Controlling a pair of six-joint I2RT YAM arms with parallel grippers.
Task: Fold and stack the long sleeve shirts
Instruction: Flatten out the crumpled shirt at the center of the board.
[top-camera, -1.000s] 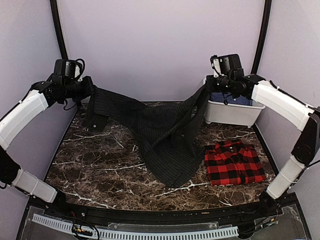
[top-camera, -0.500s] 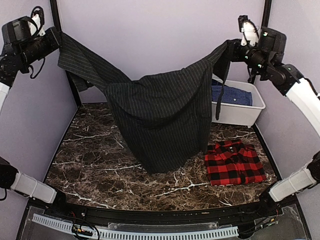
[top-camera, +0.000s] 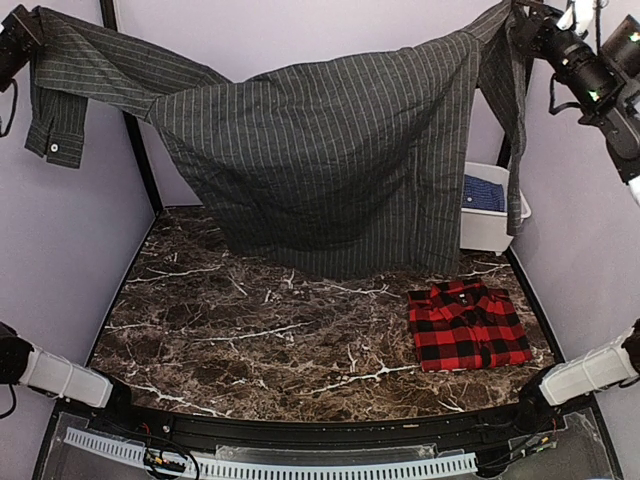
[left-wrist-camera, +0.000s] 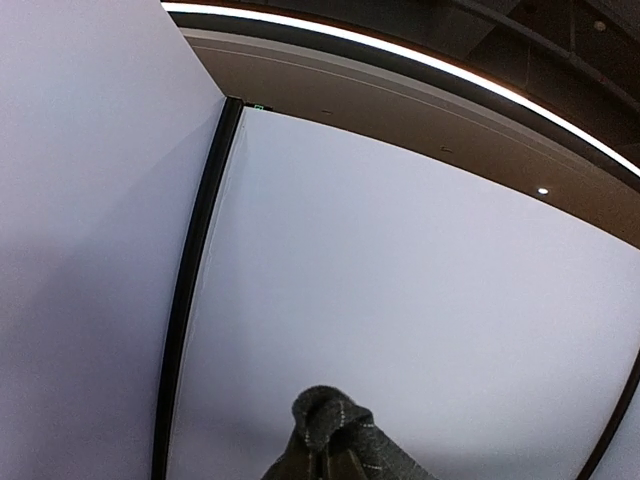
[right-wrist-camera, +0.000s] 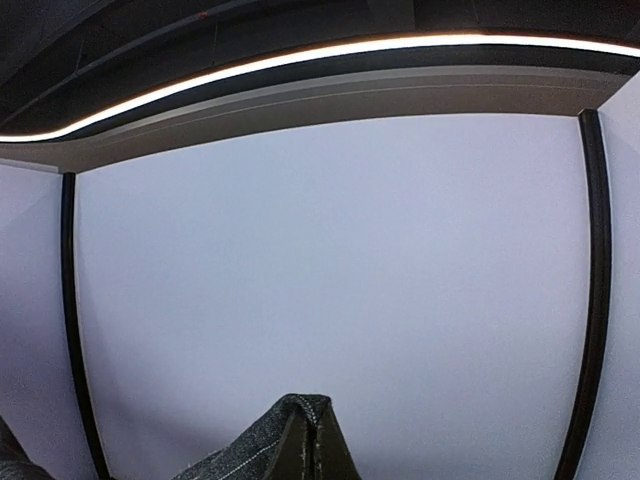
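While the left claw (top-camera: 30, 32) and right claw (top-camera: 527, 22) each pinch shut on one end, the pinstripe shirt (top-camera: 330, 160) hangs spread high above the bench (top-camera: 220, 330); the plaid shirt (top-camera: 468, 325) lies folded at its right.

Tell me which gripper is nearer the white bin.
Right. The right gripper is raised above the white bin, on its side of the table; the left gripper is up at the opposite corner, both holding the pinstriped shirt.

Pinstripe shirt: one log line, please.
pinstripe shirt: aloft, spread | left gripper: gripping it | right gripper: gripping it | plaid shirt: folded
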